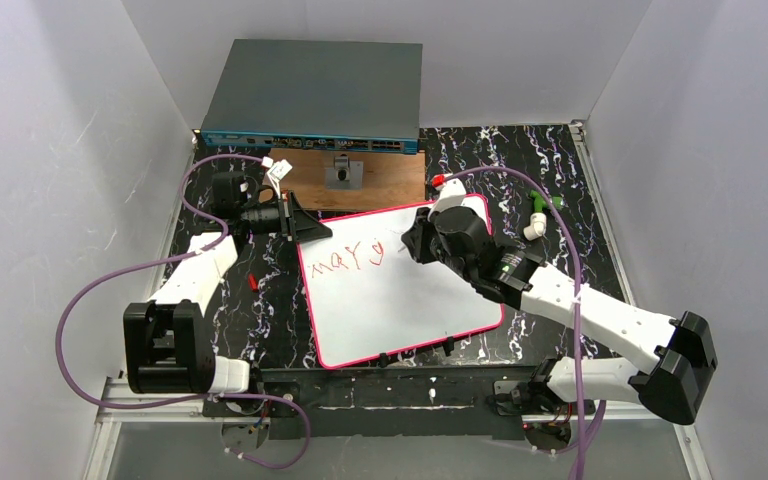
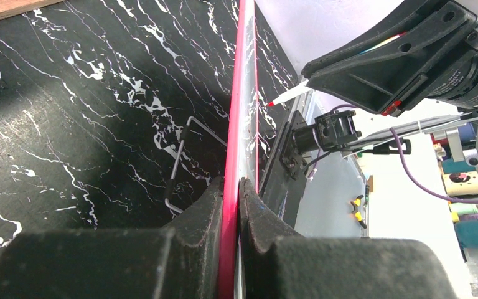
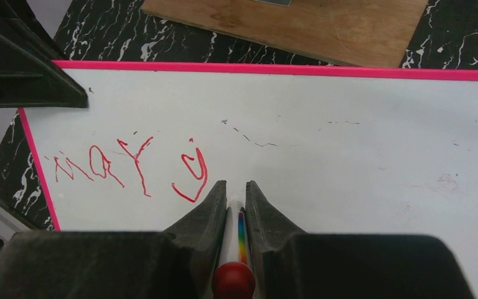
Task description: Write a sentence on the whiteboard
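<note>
On the whiteboard (image 1: 400,300), the sentence (image 3: 138,165) is barely begun; my left jaws clamp its edge, right jaws pinch the marker (image 3: 236,233).

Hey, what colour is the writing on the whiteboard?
Red. The writing on the whiteboard shows best in the right wrist view.

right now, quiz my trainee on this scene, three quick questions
1. True or false: the left hand is clamped on the whiteboard rim.
2. The right hand holds: A) an eraser, B) a marker, C) a cloth?
3. Fill in: the red sentence begins with the word ___.
Key: 1 true; 2 B; 3 may.
</note>
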Robot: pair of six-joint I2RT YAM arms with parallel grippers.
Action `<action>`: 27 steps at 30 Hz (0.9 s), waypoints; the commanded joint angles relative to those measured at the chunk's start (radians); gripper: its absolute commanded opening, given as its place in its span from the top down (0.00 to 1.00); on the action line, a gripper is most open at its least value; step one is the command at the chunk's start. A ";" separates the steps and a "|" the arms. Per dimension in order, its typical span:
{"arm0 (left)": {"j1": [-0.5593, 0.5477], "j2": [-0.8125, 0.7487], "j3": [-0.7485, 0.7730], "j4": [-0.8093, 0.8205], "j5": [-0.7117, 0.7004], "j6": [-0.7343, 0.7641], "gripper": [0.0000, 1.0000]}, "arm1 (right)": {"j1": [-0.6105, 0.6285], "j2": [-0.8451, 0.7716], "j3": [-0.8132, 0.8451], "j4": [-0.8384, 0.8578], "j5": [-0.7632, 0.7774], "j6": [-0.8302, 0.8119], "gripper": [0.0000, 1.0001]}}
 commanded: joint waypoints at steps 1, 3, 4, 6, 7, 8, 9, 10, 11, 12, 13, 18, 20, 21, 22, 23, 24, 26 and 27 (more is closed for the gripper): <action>-0.019 -0.030 -0.006 -0.023 -0.186 0.173 1.00 | -0.012 -0.005 -0.004 0.083 -0.059 -0.001 0.99; -0.020 -0.039 -0.008 -0.023 -0.185 0.171 1.00 | -0.014 -0.007 -0.015 0.096 -0.069 0.011 0.99; -0.020 -0.042 -0.009 -0.023 -0.186 0.172 1.00 | -0.015 -0.007 -0.021 0.105 -0.080 0.018 0.99; -0.020 -0.051 -0.012 -0.023 -0.192 0.173 1.00 | -0.015 -0.009 -0.031 0.130 -0.100 0.030 0.99; -0.020 -0.051 -0.012 -0.025 -0.195 0.174 1.00 | -0.016 -0.008 -0.034 0.137 -0.109 0.032 0.99; -0.020 -0.051 -0.011 -0.028 -0.197 0.177 1.00 | -0.017 -0.005 -0.035 0.146 -0.116 0.034 0.99; -0.021 -0.052 -0.009 -0.032 -0.199 0.179 1.00 | -0.018 -0.002 -0.033 0.150 -0.118 0.039 0.99; -0.020 -0.050 -0.009 -0.034 -0.199 0.180 1.00 | -0.019 0.001 -0.033 0.151 -0.121 0.044 0.99; -0.020 -0.051 -0.009 -0.036 -0.200 0.180 1.00 | -0.021 0.004 -0.032 0.152 -0.123 0.046 0.99; -0.020 -0.051 -0.009 -0.037 -0.200 0.181 1.00 | -0.023 0.005 -0.032 0.175 -0.127 0.051 0.99; -0.020 -0.051 -0.009 -0.038 -0.201 0.181 1.00 | -0.026 0.008 -0.031 0.186 -0.130 0.052 0.99; -0.020 -0.052 -0.007 -0.041 -0.204 0.184 1.00 | -0.033 0.017 -0.017 0.204 -0.126 0.047 0.99; -0.021 -0.052 -0.007 -0.042 -0.206 0.185 1.00 | -0.037 0.023 -0.014 0.206 -0.127 0.046 0.99; -0.020 -0.053 -0.007 -0.043 -0.207 0.187 1.00 | -0.039 0.027 -0.012 0.208 -0.126 0.044 0.99; -0.021 -0.052 -0.007 -0.045 -0.207 0.188 1.00 | -0.041 0.032 -0.011 0.207 -0.126 0.045 0.99; -0.020 -0.053 -0.006 -0.048 -0.209 0.189 1.00 | -0.042 0.036 -0.008 0.207 -0.127 0.044 0.99; -0.021 -0.054 -0.007 -0.049 -0.209 0.190 1.00 | -0.044 0.040 -0.005 0.206 -0.128 0.044 0.99; -0.021 -0.056 -0.007 -0.050 -0.210 0.190 1.00 | -0.046 0.045 -0.006 0.208 -0.125 0.044 0.99; -0.020 -0.056 -0.007 -0.050 -0.210 0.191 1.00 | -0.047 0.047 -0.008 0.210 -0.125 0.045 0.99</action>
